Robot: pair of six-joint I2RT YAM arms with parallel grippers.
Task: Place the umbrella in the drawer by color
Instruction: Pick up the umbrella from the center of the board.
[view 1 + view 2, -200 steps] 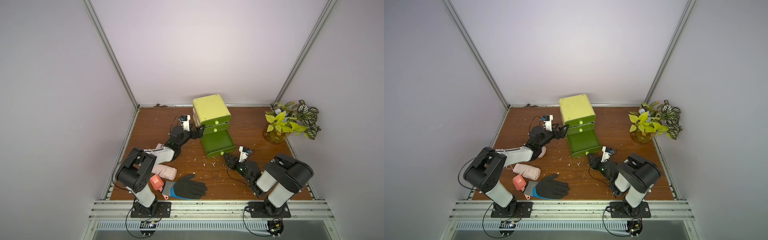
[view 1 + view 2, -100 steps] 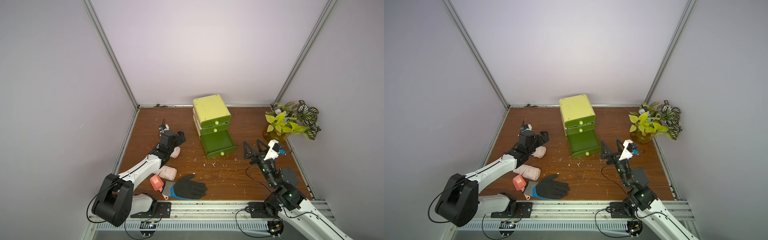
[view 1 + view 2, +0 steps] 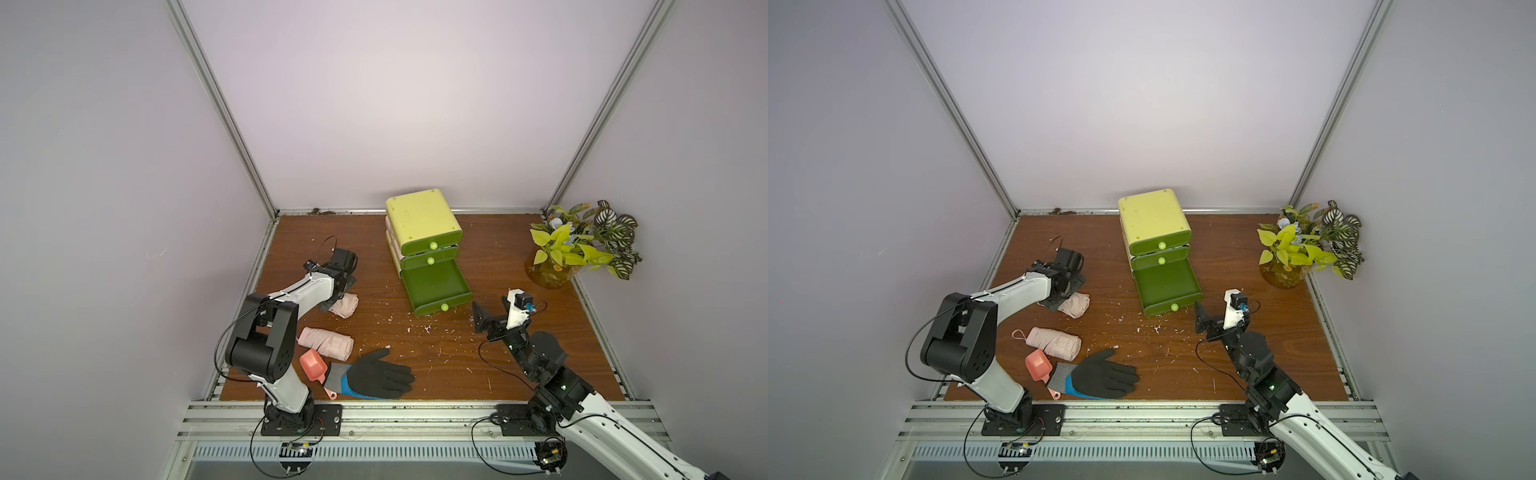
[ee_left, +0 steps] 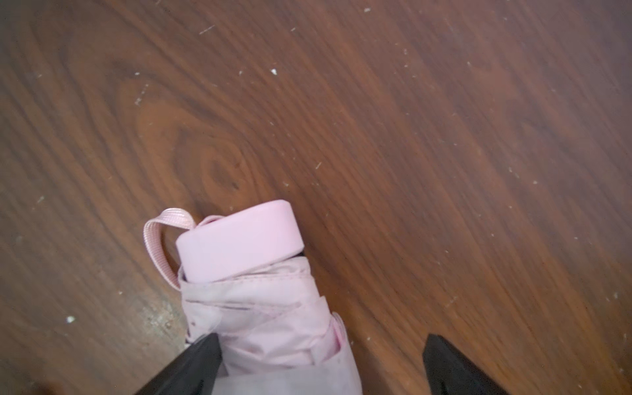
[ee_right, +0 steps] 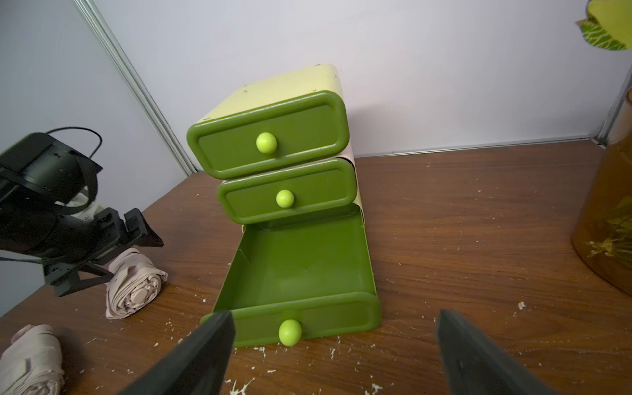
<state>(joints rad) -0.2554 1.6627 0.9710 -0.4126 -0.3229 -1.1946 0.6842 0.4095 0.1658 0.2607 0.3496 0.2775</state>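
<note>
Wood-grain desk (image 3: 519,257): left gripper (image 4: 321,359), spread, straddles the pink umbrella (image 4: 260,307), apparently for pickup; right gripper (image 5: 333,318), also spread, faces the pulled-out bottom drawer (image 5: 301,260).

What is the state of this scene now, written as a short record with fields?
left pincer: open, around the farther pink umbrella, not closed on it
right pincer: open, empty, facing the bottom drawer
bottom drawer: pulled out, empty
top drawer: shut
middle drawer: shut
nearer pink umbrella: lying on the table beside the pink scoop
black glove: flat, near the front edge
</note>
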